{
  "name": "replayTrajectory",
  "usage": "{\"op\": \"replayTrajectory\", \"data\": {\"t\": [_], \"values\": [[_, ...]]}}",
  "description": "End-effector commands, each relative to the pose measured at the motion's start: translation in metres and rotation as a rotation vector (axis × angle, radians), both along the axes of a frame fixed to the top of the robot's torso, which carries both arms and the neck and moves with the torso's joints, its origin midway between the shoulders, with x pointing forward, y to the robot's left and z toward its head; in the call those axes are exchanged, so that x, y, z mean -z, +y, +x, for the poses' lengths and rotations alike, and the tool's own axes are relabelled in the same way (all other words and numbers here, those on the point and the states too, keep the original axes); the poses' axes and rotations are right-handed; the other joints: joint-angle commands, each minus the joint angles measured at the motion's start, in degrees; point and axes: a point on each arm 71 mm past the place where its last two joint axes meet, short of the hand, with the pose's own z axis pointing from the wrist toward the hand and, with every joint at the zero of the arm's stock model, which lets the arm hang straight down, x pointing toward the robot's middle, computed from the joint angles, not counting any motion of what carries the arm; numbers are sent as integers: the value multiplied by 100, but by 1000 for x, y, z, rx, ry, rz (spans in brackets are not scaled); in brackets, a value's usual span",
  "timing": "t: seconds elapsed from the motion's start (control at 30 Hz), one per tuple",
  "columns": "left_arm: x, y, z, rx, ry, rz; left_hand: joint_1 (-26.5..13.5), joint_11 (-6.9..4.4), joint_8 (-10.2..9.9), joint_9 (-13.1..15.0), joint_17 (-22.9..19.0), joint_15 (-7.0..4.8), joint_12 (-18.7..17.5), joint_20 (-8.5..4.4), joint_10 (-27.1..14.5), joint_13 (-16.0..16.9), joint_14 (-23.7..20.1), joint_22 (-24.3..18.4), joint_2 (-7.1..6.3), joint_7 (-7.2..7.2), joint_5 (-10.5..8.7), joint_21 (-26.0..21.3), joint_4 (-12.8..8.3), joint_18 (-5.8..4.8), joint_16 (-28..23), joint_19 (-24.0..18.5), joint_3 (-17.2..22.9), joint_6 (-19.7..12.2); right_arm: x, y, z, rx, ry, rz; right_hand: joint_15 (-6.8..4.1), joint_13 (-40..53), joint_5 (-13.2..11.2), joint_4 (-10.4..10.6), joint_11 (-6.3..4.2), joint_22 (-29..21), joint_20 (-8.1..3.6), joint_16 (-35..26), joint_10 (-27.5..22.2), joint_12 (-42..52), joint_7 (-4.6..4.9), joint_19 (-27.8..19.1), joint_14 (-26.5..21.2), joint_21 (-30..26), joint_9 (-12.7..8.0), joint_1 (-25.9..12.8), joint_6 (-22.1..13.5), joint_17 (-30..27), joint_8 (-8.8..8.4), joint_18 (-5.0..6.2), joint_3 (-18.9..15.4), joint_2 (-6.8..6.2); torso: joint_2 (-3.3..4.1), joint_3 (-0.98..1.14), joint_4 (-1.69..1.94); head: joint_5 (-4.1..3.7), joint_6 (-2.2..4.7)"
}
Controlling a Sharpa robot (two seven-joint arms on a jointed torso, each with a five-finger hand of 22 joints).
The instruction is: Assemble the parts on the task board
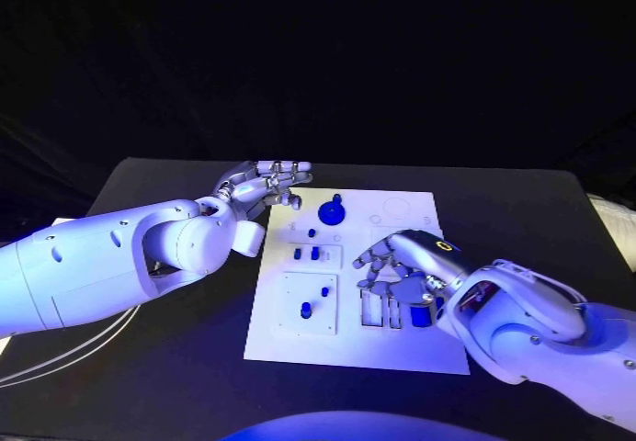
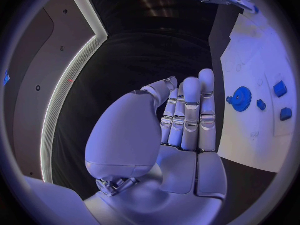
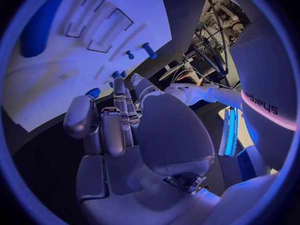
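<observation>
A flat white rectangular task board (image 1: 398,344) is seen at the centre of the head view, its edges running roughly left-right and toward the camera. Small blue plastic parts lie on it: a round blue gear (image 1: 330,213) near the top, short blue pegs (image 1: 306,310) at the lower left. The silver right hand (image 1: 402,266) is poised over the board's right half, clearly the nearer; whether anything is gripped cannot be told. The silver left hand (image 1: 269,184) is held off the upper-left corner, fingers together, straight, empty.
</observation>
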Motion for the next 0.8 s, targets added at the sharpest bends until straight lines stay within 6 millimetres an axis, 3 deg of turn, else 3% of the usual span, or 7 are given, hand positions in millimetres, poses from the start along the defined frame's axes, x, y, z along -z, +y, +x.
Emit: {"op": "replayTrajectory", "data": {"t": [0.03,0.1,0.23,0.37,0.53,0.8], "values": [[-1,-2,-1,18,-7,-9,12,-15,-13,-1,-7,7,21,20,-42,-5,-27,-6,53,-6,-7,-21,-37,110,29,-37,9,-25,2,-24,0,139,167,62,-112,312,169,197,-227,236,-111,128,615,385,-134,149,378,176,16,-305,84,173,83,-140,-176,-77,-27,0,-70,-140,48],[-1,-2,-1,18,-6,-9,12,-15,-13,-1,-7,7,21,20,-42,-5,-27,-6,53,-6,-7,-21,-37,110,29,-37,9,-25,3,-41,-1,197,203,36,-180,718,310,340,-284,399,-191,198,707,758,-197,240,389,298,27,-432,138,259,131,-177,-340,-92,-35,1,-94,-183,63],[0,-2,-1,18,-6,-9,12,-15,-13,-1,-7,7,21,20,-42,-5,-27,-6,53,-6,-7,-21,-37,110,29,-37,9,-25,9,-66,-8,285,243,-20,-197,3352,475,565,-318,586,-229,346,693,3087,-239,316,412,434,66,-475,156,463,222,-212,-669,-39,-54,6,-138,-226,74],[1,-2,-1,20,-4,-9,12,-15,-13,-1,-7,7,21,20,-42,-5,-27,-6,53,-6,-7,-21,-37,110,29,-37,9,-25,13,-80,-13,350,251,-84,-221,5058,589,856,-313,674,-213,427,658,4562,-237,341,422,493,136,-521,132,569,343,-227,-998,89,-71,8,-168,-255,62],[2,-2,-1,21,-1,-9,12,-15,-13,-1,-7,7,21,20,-42,-5,-27,-6,53,-6,-7,-21,-37,110,29,-37,9,-25,19,-86,-16,393,261,-147,-190,5801,640,914,-305,722,-214,485,684,5160,-246,356,432,522,215,-707,103,654,455,-230,-1325,189,-88,-2,-171,-277,55],[3,-2,-2,20,2,-9,12,-15,-13,-1,-7,7,21,20,-42,-5,-27,-6,53,-6,-7,-21,-37,110,29,-37,9,-25,31,-79,-18,398,272,-199,-188,6001,631,923,-306,744,-213,517,680,5288,-252,363,438,534,266,-769,80,705,519,-233,-1496,234,-69,-1,-158,-253,63]]}}
